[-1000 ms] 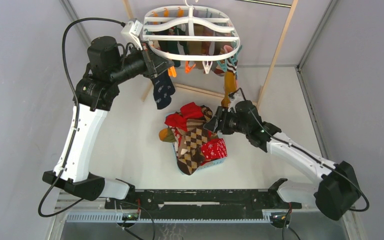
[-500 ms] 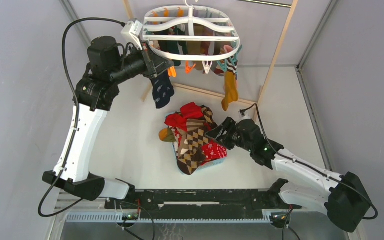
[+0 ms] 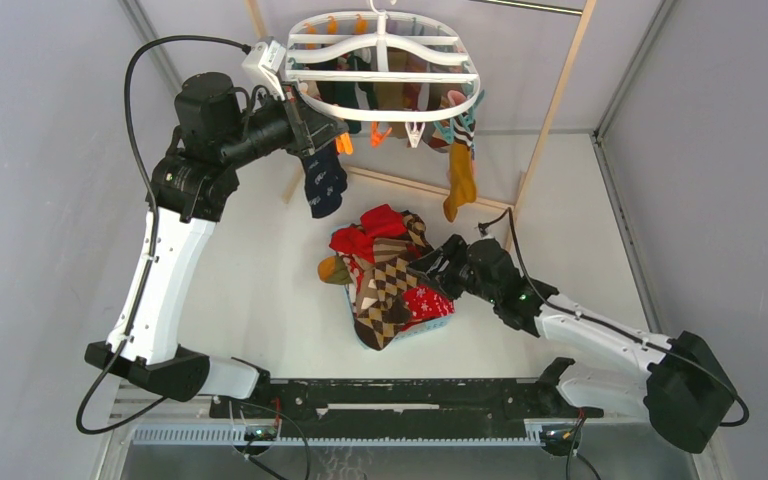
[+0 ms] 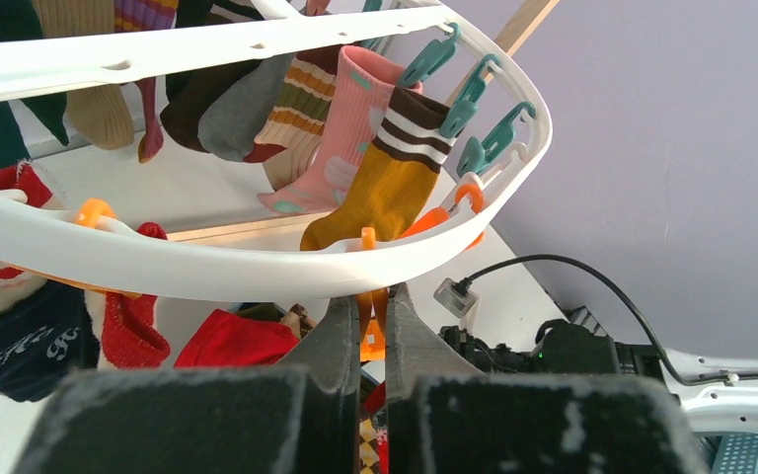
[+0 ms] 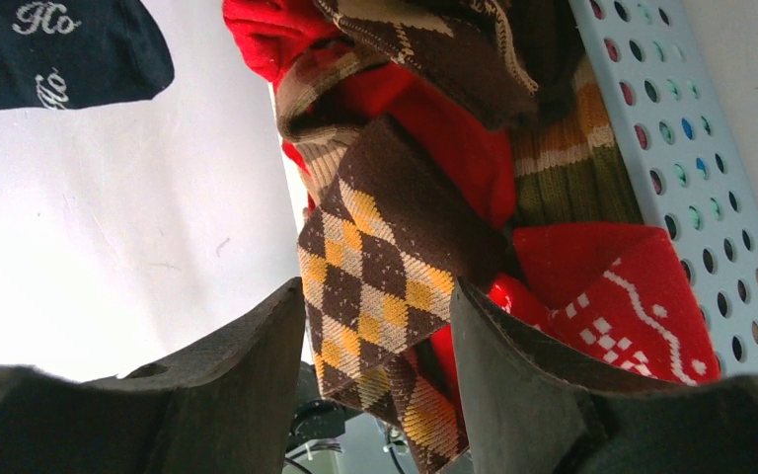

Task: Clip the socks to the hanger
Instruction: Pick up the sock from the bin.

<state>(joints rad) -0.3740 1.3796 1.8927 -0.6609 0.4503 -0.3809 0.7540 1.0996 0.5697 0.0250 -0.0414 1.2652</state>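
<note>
**Sock pile in basket, hanger above – R arm lower than before**

- Item: socks (image 3: 385, 270), heaped in a light-blue basket (image 3: 438, 326) at table (image 3: 260, 270) centre. Pile is unchanged vs. 1.0 s ago.
- Change: 1.0 s ago the right gripper (image 3: 432, 262) is slightly higher beside the pile. By 0.5 s ago it is down beside the pile, and now it sits a touch closer over the pile's right edge. L arm has not moved.
- Axis: argyle sock (image 3: 385, 290) lies on top, long axis diagonal from upper right to lower left in top view. A red snowflake sock (image 3: 430, 298) is just beside it on the right.
- Hanger (image 3: 380, 60): white oval, roughly level, long axis left–right in top view, hung at the back. Navy sock (image 3: 325, 185) hangs off its left rim and the mustard one off its right rim, both long axis vertical, cuffs up.
- Left gripper (image 3: 325, 135): at the hanger's left-front rim. Fingers are drawn in to a thin slit, pinched on an orange peg (image 4: 373, 336) under the rim.
- R gripper: fingers spread wide, nothing held, argyle fabric in the gap below.
- L wrist: striped brown-and-white cuff on the mustard sock, pink sock (image 4: 345, 138), teal pegs (image 4: 474, 94).
- R wrist: the basket's perforated wall and white lettering on the navy sock.
</note>
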